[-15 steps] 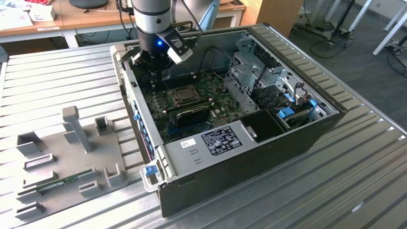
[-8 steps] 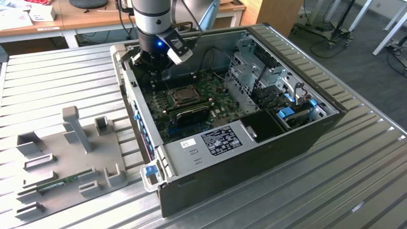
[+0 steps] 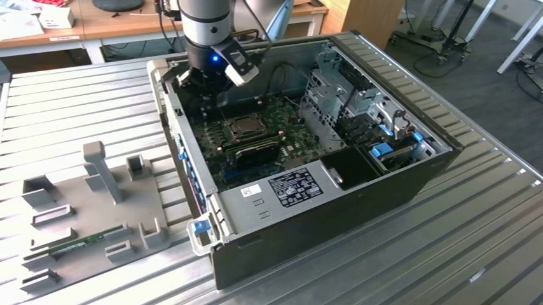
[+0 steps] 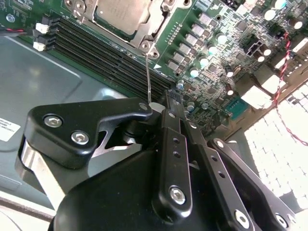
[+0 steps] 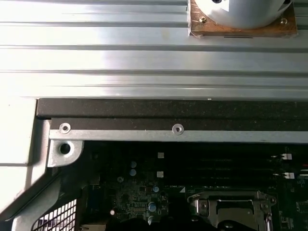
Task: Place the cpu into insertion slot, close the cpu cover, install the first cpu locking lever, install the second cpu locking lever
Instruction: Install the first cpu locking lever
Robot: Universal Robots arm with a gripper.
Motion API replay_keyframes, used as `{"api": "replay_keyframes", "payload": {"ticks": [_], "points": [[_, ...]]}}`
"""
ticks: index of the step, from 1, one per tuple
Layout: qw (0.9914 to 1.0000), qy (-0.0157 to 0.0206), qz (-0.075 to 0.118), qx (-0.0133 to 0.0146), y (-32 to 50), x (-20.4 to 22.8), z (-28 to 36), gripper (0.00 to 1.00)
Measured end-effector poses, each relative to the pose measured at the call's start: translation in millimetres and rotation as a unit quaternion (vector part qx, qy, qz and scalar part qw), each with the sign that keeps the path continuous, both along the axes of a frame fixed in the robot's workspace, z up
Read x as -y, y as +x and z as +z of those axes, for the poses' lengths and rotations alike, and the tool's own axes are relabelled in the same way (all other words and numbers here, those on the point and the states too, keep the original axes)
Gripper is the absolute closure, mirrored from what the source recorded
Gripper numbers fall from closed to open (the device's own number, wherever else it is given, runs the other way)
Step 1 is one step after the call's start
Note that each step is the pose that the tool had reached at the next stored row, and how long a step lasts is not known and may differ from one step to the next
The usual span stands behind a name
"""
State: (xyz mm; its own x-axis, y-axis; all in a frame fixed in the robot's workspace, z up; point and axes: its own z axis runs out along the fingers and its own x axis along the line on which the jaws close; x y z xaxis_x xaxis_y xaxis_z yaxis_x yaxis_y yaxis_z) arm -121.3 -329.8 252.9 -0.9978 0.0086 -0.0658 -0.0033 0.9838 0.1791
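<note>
With the thin locking lever (image 4: 148,77) beside its closed tips, the hand (image 4: 156,108) sits beside the insertion slot (image 3: 241,125), the cpu (image 4: 120,12) seated under the cpu cover (image 4: 147,30); the springy wire may slip out

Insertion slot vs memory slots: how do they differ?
The insertion slot is square; the memory slots are long and narrow. The insertion slot has a silver metal frame; the memory slots are plain black. The insertion slot holds the cpu; the memory slots look empty. Both sit side by side on the green board.
</note>
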Motion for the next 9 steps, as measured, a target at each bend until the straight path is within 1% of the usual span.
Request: {"api": "replay_keyframes", "payload": {"ticks": [9], "points": [[1.00000, 0.0024, 0.000, 0.0000, 8.5, 0.0, 0.0, 0.90]]}}
